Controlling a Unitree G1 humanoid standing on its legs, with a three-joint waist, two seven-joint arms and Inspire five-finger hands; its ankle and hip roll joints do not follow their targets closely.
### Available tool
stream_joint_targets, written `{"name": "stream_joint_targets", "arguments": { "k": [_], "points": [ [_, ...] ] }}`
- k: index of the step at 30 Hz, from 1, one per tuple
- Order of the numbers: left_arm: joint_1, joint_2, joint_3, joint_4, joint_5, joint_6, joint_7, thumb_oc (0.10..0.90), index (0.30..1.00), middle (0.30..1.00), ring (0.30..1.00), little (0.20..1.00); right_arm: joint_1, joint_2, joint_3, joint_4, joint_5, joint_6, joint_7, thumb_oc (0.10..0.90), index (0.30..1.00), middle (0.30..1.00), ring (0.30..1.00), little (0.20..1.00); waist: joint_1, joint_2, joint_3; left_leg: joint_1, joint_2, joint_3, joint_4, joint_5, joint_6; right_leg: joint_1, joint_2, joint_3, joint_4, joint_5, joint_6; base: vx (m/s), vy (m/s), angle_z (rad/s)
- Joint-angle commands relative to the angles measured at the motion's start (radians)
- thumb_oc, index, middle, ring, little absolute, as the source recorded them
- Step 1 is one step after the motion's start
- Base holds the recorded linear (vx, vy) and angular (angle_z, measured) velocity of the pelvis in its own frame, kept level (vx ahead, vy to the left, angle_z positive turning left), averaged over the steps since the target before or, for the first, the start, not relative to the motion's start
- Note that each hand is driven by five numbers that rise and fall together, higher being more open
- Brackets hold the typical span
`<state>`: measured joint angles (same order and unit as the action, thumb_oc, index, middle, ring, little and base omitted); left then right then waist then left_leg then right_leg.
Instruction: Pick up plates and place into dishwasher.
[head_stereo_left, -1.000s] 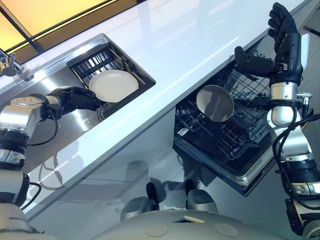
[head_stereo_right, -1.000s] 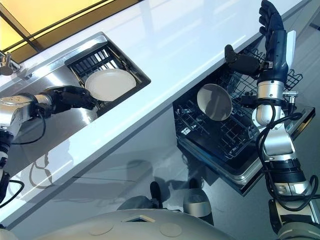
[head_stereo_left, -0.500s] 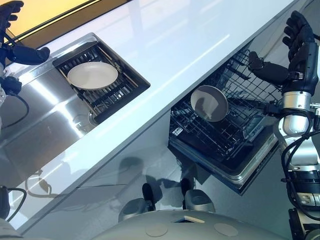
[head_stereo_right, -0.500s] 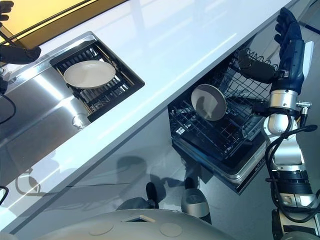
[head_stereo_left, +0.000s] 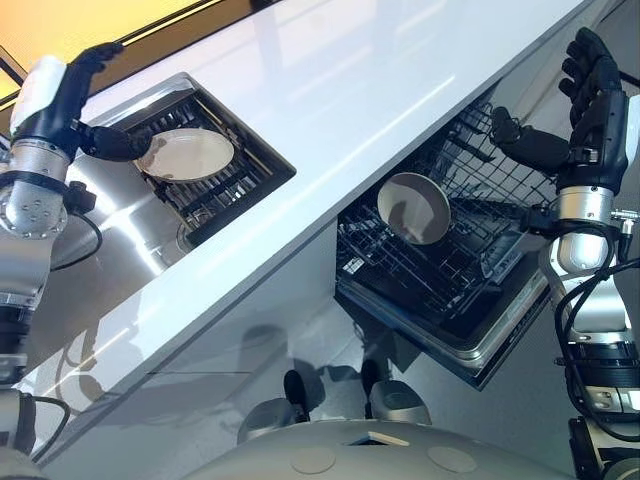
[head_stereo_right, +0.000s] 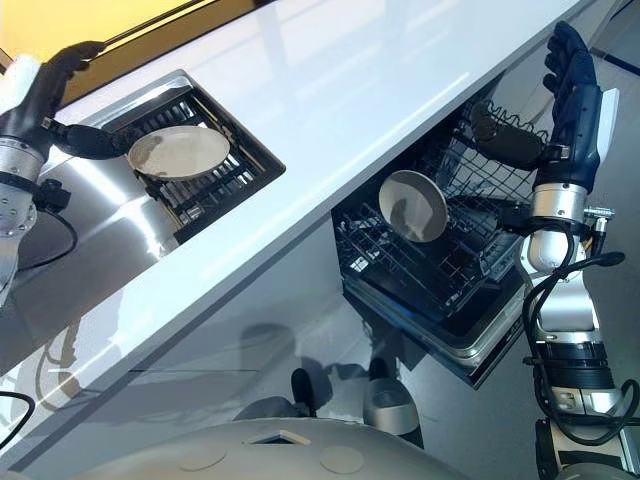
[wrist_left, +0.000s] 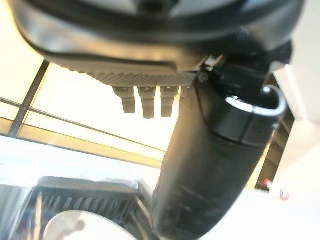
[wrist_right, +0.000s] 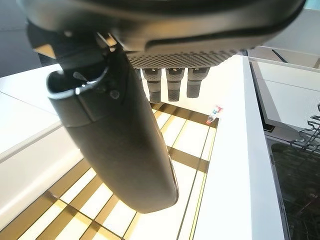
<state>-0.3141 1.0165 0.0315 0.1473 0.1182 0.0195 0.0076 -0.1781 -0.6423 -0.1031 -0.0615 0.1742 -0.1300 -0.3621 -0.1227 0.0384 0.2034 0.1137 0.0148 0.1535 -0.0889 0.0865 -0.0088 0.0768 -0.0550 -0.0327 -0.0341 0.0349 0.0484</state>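
Left hand (head_stereo_left: 65, 95) open beside plate (head_stereo_left: 185, 153); right hand (head_stereo_left: 595, 90) open.

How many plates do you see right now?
2. One plate lies flat on the black rack in the sink; the other plate stands on edge in the dishwasher rack. Others may be hidden there.

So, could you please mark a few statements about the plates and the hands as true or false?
1. A plate stands on edge in the dishwasher rack. True.
2. The right hand holds a plate. False: it is open and raised above the dishwasher rack.
3. A second plate lies on the sink rack. True.
4. The left hand reaches into the dishwasher. False: it is open beside the second plate.
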Motion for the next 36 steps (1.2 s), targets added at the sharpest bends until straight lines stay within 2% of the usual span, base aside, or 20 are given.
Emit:
{"name": "stream_joint_targets", "arguments": {
  "k": [1, 5, 10, 16, 20, 25, 26, 28, 33, 36],
  "points": [
    [-0.071, 0.048, 0.021, -0.057, 0.010, -0.022, -0.034, 0.800, 0.900, 0.900, 0.900, 0.900, -0.085, -0.034, -0.032, -0.109, -0.029, -0.071, -0.020, 0.800, 0.900, 0.900, 0.900, 0.900, 0.002, 0.026, -0.084, 0.004, -0.072, -0.040, 0.027, -0.109, 0.029, -0.028, 0.084, -0.053, 0.103, -0.086, 0.041, 0.00, 0.000, 0.00],
    [-0.056, 0.034, -0.001, -0.138, 0.028, 0.016, -0.138, 0.800, 0.900, 0.900, 0.900, 0.900, -0.077, -0.016, -0.032, -0.123, -0.038, -0.046, -0.009, 0.800, 0.900, 0.900, 0.900, 0.900, 0.003, 0.030, -0.077, 0.004, -0.073, -0.043, 0.027, -0.110, 0.030, -0.027, 0.084, -0.054, 0.105, -0.087, 0.043, -0.01, 0.006, 0.04],
    [-0.102, 0.031, -0.085, -0.183, 0.073, 0.049, -0.227, 0.800, 0.900, 0.900, 0.900, 0.900, -0.101, -0.008, -0.009, -0.107, -0.038, -0.021, -0.007, 0.800, 0.900, 0.900, 0.900, 0.900, 0.003, 0.031, -0.072, 0.004, -0.073, -0.049, 0.025, -0.109, 0.031, -0.028, 0.084, -0.059, 0.109, -0.088, 0.045, 0.00, -0.002, 0.01],
    [-0.200, 0.020, -0.205, -0.167, 0.140, 0.101, -0.314, 0.800, 0.900, 0.900, 0.900, 0.900, -0.127, 0.005, 0.037, -0.082, -0.042, -0.005, -0.011, 0.800, 0.900, 0.900, 0.900, 0.900, -0.003, 0.032, -0.069, 0.004, -0.074, -0.046, 0.024, -0.111, 0.035, -0.032, 0.083, -0.063, 0.110, -0.086, 0.049, 0.00, 0.000, 0.00],
    [-0.242, 0.017, -0.260, -0.151, 0.180, 0.129, -0.333, 0.800, 0.900, 0.900, 0.900, 0.900, -0.136, 0.009, 0.058, -0.081, -0.041, 0.004, -0.009, 0.800, 0.900, 0.900, 0.900, 0.900, -0.008, 0.032, -0.066, 0.004, -0.074, -0.045, 0.024, -0.112, 0.036, -0.032, 0.083, -0.062, 0.111, -0.085, 0.051, 0.00, 0.000, 0.00],
    [-0.267, 0.006, -0.295, -0.109, 0.268, 0.144, -0.266, 0.800, 0.900, 0.900, 0.900, 0.900, -0.135, 0.013, 0.069, -0.081, -0.038, 0.001, 0.003, 0.800, 0.900, 0.900, 0.900, 0.900, -0.015, 0.031, -0.064, 0.004, -0.076, -0.043, 0.025, -0.114, 0.038, -0.034, 0.084, -0.062, 0.115, -0.087, 0.050, 0.00, 0.000, 0.00],
    [-0.280, 0.010, -0.314, -0.079, 0.371, 0.155, -0.192, 0.800, 0.900, 0.900, 0.900, 0.900, -0.137, 0.013, 0.078, -0.077, -0.031, -0.004, 0.010, 0.800, 0.900, 0.900, 0.900, 0.900, -0.020, 0.030, -0.065, 0.006, -0.076, -0.041, 0.024, -0.116, 0.040, -0.034, 0.085, -0.063, 0.116, -0.087, 0.050, 0.00, 0.000, 0.00],
    [-0.301, 0.004, -0.349, -0.022, 0.418, 0.177, -0.121, 0.800, 0.900, 0.900, 0.900, 0.900, -0.137, 0.015, 0.089, -0.076, -0.025, -0.010, 0.015, 0.800, 0.900, 0.900, 0.900, 0.900, -0.026, 0.026, -0.065, 0.007, -0.075, -0.036, 0.023, -0.117, 0.041, -0.035, 0.085, -0.063, 0.117, -0.088, 0.050, 0.02, -0.005, 0.00],
    [-0.311, -0.068, -0.411, 0.080, 0.471, 0.246, 0.028, 0.800, 0.900, 0.900, 0.900, 0.900, -0.138, 0.029, 0.131, -0.072, -0.026, -0.021, 0.020, 0.800, 0.900, 0.900, 0.900, 0.900, -0.036, 0.011, -0.064, 0.004, -0.075, -0.036, 0.026, -0.116, 0.047, -0.041, 0.089, -0.056, 0.125, -0.089, 0.046, 0.00, 0.000, 0.00],
    [-0.324, -0.118, -0.449, 0.143, 0.510, 0.289, 0.055, 0.800, 0.900, 0.900, 0.900, 0.900, -0.156, 0.037, 0.163, -0.061, -0.030, -0.017, 0.021, 0.800, 0.900, 0.900, 0.900, 0.900, -0.041, 0.004, -0.062, 0.002, -0.074, -0.032, 0.031, -0.117, 0.048, -0.044, 0.092, -0.055, 0.129, -0.090, 0.044, 0.02, -0.010, -0.02]
  ]
}}
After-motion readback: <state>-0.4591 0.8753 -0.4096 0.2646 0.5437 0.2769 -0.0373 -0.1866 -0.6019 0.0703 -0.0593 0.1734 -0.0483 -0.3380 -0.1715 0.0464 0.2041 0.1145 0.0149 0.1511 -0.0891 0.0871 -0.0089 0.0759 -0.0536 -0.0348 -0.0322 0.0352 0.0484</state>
